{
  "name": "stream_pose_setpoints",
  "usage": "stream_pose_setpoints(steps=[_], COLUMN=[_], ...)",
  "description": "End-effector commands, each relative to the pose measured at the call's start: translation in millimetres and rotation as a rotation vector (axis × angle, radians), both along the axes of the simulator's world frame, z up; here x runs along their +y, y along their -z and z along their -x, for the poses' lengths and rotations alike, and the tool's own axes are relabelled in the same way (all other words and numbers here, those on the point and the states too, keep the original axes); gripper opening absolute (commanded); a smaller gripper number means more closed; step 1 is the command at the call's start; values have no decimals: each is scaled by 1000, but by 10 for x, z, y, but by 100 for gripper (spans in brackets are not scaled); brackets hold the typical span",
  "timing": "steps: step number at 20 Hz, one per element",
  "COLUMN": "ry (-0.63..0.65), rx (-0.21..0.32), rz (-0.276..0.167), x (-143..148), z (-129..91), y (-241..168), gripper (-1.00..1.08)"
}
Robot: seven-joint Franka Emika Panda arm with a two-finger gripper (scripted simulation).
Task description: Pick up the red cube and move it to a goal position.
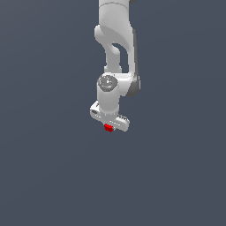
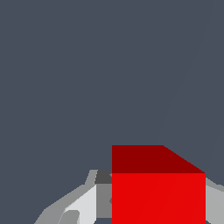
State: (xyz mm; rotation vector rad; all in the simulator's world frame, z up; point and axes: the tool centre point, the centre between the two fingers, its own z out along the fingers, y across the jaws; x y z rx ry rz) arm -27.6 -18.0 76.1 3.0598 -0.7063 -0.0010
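The white arm [image 1: 115, 48] reaches straight down over a plain dark grey surface [image 1: 44, 167]. Its gripper [image 1: 109, 127] has the red cube [image 1: 108, 128] tucked under the hand; in the wrist view the red cube [image 2: 158, 192] sits between grey fingers [image 2: 83, 205], jaws narrowed onto its sides.
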Motion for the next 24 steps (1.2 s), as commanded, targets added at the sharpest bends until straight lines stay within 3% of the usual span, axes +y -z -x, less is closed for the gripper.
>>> stream_pose_setpoints(steps=[1, 15, 24], ry=[0, 0, 0], rx=[-1, -1, -1], rz=[0, 0, 0], x=[62, 434, 562], z=[-111, -809, -1068], y=[-190, -1295, -1664], gripper=[-100, -100, -100])
